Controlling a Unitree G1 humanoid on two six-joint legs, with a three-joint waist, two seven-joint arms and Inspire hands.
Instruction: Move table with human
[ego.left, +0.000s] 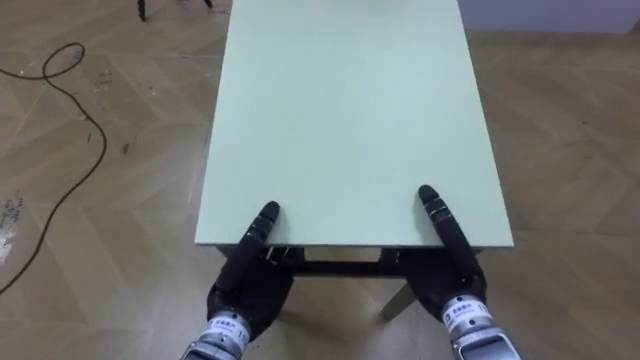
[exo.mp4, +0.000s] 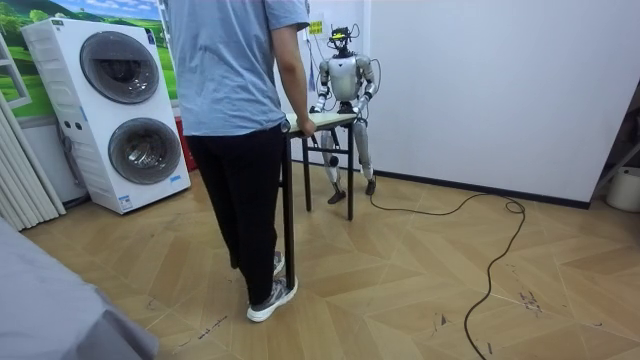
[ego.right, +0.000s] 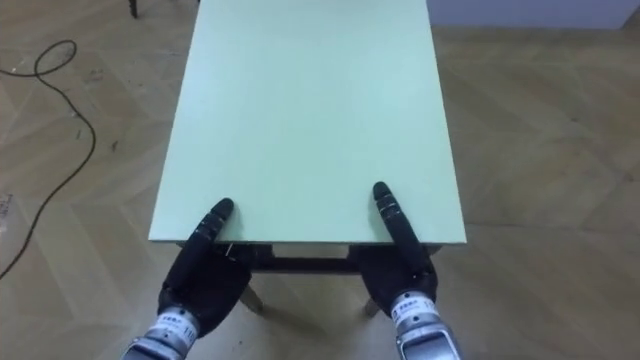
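— Wooden parquet floor (exo.mp4: 420, 270) runs across the room up to a white wall (exo.mp4: 480, 90). What stands on it?
— Two stacked washing machines (exo.mp4: 110, 110) at the room view's left. Near the middle is the table (ego.left: 350, 120), between the robot and a person (exo.mp4: 240, 100).
— How does the table look?
— It has a pale green top and dark legs. The robot stands upright at its far end, close to the wall. The person stands at the near end, back to the camera.
— Does the person hold it?
— The person's hand (exo.mp4: 305, 125) rests on the edge of the top at that end.
— And the robot's hands?
— In the eye views its left hand (ego.left: 250, 290) is at the near edge of the top, toward the left corner, with the thumb lying on the top and the palm below the edge. Its right hand (ego.left: 455, 280) mirrors it toward the right corner. What reaches under the top is hidden, so whether either hand grips the table cannot be told.
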